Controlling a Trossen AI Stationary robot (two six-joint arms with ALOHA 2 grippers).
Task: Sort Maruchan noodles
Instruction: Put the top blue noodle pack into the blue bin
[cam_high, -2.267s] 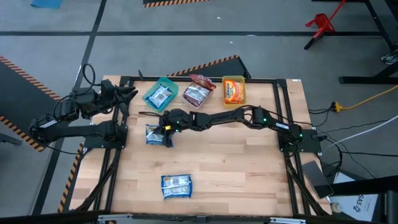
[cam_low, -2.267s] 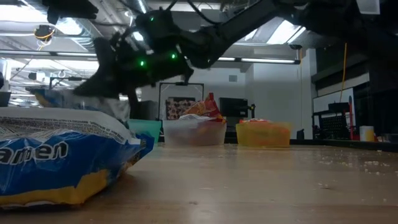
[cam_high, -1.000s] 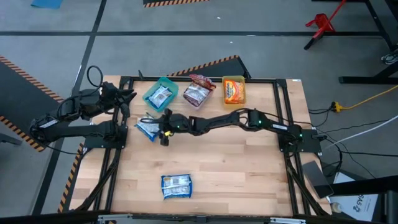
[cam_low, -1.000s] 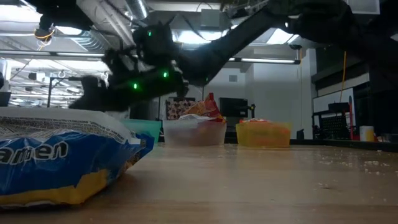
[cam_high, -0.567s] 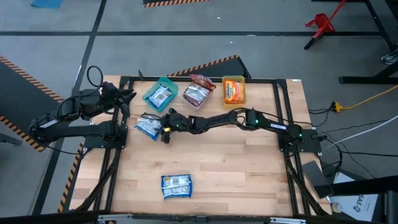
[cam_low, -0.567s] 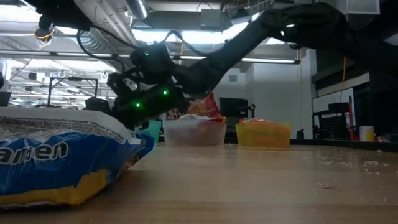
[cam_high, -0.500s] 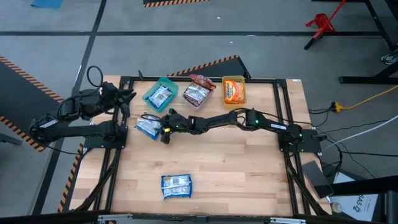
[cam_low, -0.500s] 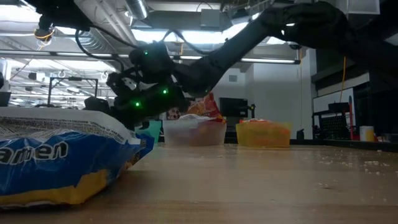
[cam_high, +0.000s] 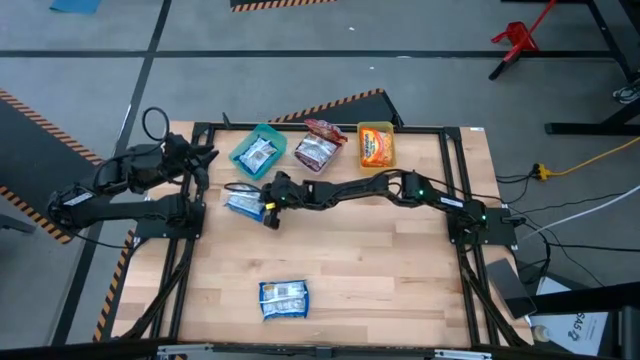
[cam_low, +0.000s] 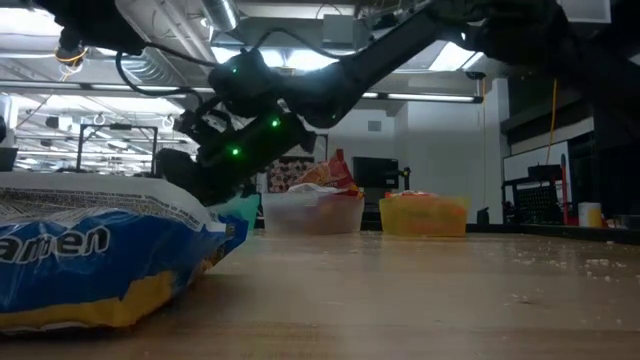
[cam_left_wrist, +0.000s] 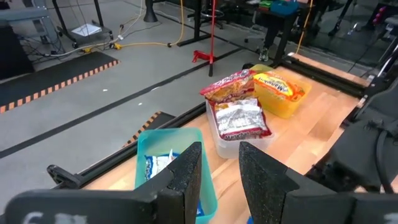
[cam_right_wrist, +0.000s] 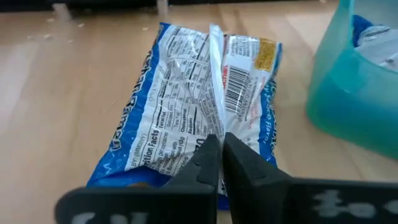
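One blue packet (cam_right_wrist: 193, 130) beside the green bin (cam_right_wrist: 357, 93): light, crinkly, slippery, we judge. Right tool (cam_right_wrist: 221, 163) pinches shut on its back seam, our best hold; left tool (cam_left_wrist: 217, 171) open.

My right arm reaches far across toward the left side, wrist low, right gripper (cam_right_wrist: 219, 163) with its fingers (cam_right_wrist: 245, 165) pressed together, pinching a packet's back seam. My left arm sits folded at the left edge, left gripper (cam_left_wrist: 219, 171) raised, fingers (cam_left_wrist: 186, 174) parted, holding nothing.
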